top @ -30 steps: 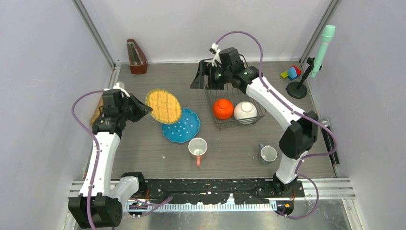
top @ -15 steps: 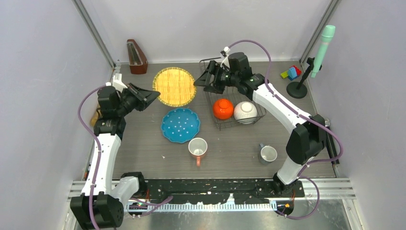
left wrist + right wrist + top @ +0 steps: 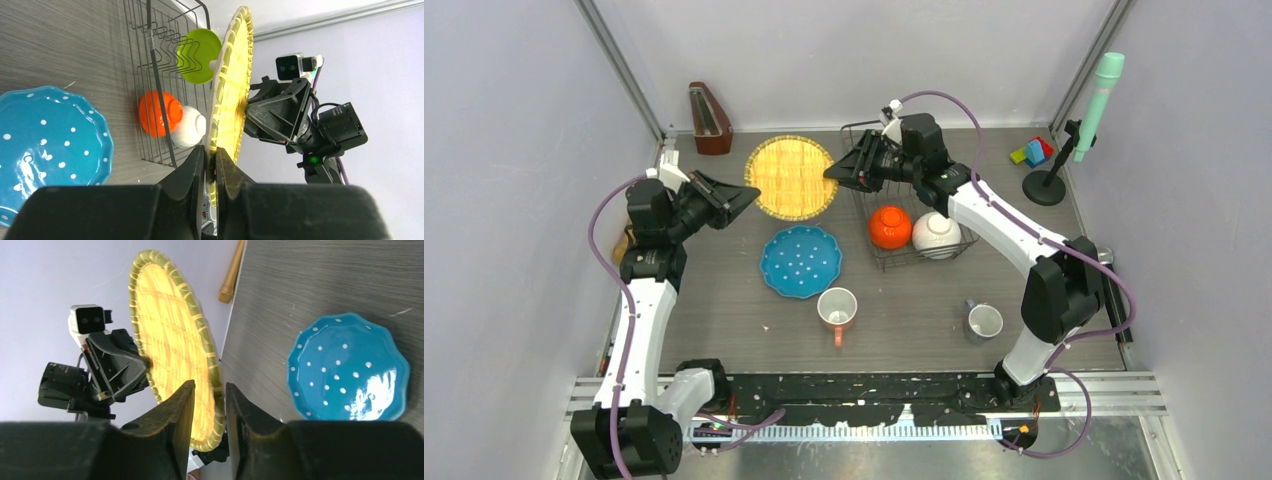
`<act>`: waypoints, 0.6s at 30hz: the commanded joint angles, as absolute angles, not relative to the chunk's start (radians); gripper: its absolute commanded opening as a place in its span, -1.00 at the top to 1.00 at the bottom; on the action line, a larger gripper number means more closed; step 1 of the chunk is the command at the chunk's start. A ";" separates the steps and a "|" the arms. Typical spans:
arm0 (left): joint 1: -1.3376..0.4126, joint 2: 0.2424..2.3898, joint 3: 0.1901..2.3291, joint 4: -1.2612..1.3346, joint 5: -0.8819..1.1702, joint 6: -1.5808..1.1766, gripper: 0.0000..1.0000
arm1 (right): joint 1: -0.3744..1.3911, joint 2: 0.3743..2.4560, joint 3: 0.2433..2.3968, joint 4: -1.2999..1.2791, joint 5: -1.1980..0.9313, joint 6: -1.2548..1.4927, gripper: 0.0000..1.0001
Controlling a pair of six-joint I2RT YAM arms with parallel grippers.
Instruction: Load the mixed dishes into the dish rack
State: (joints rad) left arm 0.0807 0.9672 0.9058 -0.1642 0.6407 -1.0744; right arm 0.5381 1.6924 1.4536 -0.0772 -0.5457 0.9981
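Observation:
A round yellow woven plate (image 3: 790, 178) hangs on edge in the air, left of the dish rack (image 3: 864, 215). My left gripper (image 3: 749, 193) (image 3: 210, 155) is shut on its left rim. My right gripper (image 3: 832, 172) (image 3: 209, 390) straddles the opposite rim, jaws narrowed but with a gap still showing on one side. The rack holds an orange bowl (image 3: 890, 227), a white bowl (image 3: 936, 234) and a lime-green plate (image 3: 199, 48). A teal dotted plate (image 3: 800, 261), a pink mug (image 3: 836, 308) and a grey-blue mug (image 3: 983, 322) sit on the table.
A wooden metronome (image 3: 710, 118) stands at the back left. Coloured blocks (image 3: 1032, 152) and a mint-green tube on a black stand (image 3: 1097, 100) are at the back right. A rolling pin (image 3: 231, 275) lies by the left wall.
My left arm swung the woven plate up and back from over the teal plate toward the rack. My right gripper came out to the plate's right rim and its jaws narrowed around it.

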 commanded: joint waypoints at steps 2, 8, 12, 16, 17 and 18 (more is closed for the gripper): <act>0.086 0.967 0.908 -0.058 0.690 -1.099 1.00 | 0.553 1.652 1.460 0.034 -0.587 1.026 0.56; 0.086 0.986 0.926 -0.159 0.684 -1.008 0.25 | 0.550 1.634 1.526 -0.137 -0.507 0.903 0.99; 0.086 1.004 0.954 -0.320 0.639 -0.909 -0.26 | 0.534 1.597 1.598 -0.332 -0.335 0.735 0.99; 0.086 1.017 0.950 -0.409 0.615 -0.823 -0.34 | 0.521 1.569 1.681 -0.524 -0.042 0.567 0.99; 0.086 1.018 0.952 -0.441 0.590 -0.797 -0.41 | 0.521 1.561 1.698 -0.564 0.021 0.540 0.99; 0.085 1.020 0.955 -0.492 0.547 -0.771 -0.52 | 0.521 1.549 1.706 -0.580 0.128 0.484 0.99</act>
